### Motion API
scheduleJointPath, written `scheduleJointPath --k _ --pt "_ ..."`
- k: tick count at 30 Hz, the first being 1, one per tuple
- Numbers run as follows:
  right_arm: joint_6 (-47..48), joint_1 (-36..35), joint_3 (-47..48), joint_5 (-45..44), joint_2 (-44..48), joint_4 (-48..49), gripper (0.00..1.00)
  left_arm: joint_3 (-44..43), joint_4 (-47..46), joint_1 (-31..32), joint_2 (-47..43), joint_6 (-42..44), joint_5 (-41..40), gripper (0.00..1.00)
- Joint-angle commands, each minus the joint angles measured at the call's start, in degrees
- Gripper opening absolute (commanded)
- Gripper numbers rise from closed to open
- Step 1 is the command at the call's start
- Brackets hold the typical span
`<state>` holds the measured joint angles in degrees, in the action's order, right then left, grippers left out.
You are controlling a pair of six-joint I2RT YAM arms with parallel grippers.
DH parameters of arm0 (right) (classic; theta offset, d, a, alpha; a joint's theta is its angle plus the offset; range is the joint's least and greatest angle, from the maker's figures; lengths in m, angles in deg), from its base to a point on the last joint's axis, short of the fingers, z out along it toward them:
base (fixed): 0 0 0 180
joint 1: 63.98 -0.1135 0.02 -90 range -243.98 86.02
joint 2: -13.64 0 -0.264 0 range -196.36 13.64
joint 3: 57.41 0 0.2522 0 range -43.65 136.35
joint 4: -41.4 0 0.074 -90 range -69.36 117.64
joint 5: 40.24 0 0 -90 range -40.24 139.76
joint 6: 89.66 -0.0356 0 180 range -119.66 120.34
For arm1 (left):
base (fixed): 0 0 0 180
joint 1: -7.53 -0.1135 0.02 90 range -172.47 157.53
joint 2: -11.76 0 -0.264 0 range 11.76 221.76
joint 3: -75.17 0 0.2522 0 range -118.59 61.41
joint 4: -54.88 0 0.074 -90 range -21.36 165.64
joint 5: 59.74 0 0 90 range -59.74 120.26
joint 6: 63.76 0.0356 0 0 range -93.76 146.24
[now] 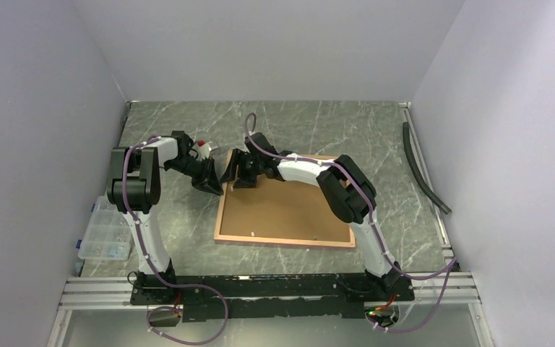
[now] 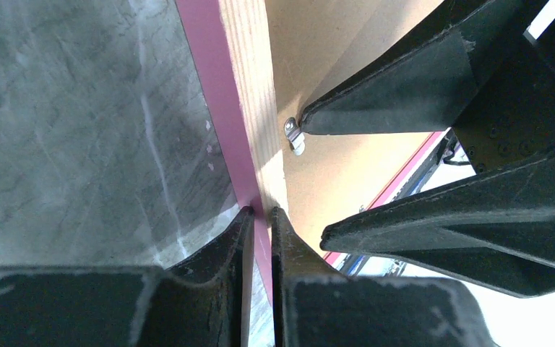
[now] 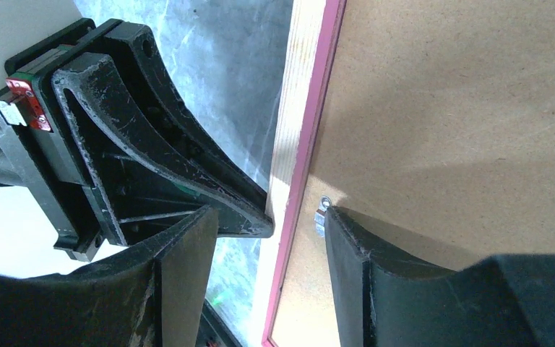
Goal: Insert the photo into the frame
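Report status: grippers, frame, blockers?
Left gripper pinching the frame border. Right gripper open, finger at metal tab. Backing board in the frame; photo not visible.

Grey marbled tabletop (image 1: 376, 123) between plain pale walls (image 1: 260, 43), clear plastic box (image 1: 105, 231) at left edge.

The grey marbled table (image 1: 318, 119) bears the frame (image 1: 282, 241), brown back up.

The top camera sits high behind the near edge of the counter (image 1: 188, 253) and looks down on all of it. Each wrist camera looks along its own jaws, very close. Both show the left side of the frame (image 2: 246, 94), from opposite sides.
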<state>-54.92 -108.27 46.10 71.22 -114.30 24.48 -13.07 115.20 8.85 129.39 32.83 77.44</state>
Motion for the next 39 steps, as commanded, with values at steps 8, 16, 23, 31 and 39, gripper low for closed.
scheduleJointPath --k 8,16,23,31,39 --pt "-2.8 -2.2 -0.6 0.3 -1.0 3.0 0.59 0.9 -4.4 1.3 0.6 0.4 -1.6 0.09" --pt "-3.2 -2.3 -1.1 0.1 -1.5 3.0 0.59 1.2 -4.5 1.3 0.2 0.5 -1.9 0.09" --pt "-3.4 -2.2 -0.6 -0.1 -2.4 4.6 0.59 0.9 -4.0 1.1 -0.1 0.6 -1.7 0.09" --pt "-3.6 -2.3 0.9 0.2 -3.0 5.0 0.59 0.9 -3.5 1.1 -0.5 0.9 -1.9 0.09" --pt "-2.6 -2.1 -2.7 1.6 2.7 5.1 0.64 -1.0 -0.8 0.1 -1.3 1.9 -1.6 0.09"
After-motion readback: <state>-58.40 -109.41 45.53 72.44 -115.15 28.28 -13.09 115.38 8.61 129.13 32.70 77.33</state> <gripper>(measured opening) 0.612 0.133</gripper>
